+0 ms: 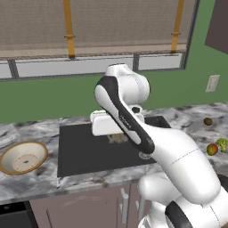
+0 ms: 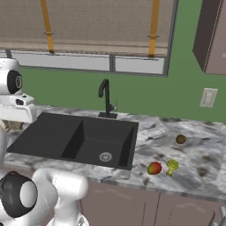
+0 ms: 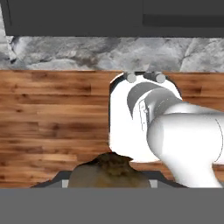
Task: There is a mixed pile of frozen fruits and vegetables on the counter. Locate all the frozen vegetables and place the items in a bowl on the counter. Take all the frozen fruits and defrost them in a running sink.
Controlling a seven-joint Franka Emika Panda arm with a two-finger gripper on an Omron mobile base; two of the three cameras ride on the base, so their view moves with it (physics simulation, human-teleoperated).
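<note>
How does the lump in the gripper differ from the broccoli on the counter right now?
The lump is brownish-grey and shapeless; the broccoli is bright green with a pale stem. The lump sits clamped in the shut gripper, up over the floor in front of the counter; the broccoli lies on the counter right of the sink, beside a red-orange fruit. Neither is in the bowl yet.

Bowl [image 1: 23, 157] left of sink [image 1: 102, 144], fruits [image 1: 212, 149] probably right.
</note>
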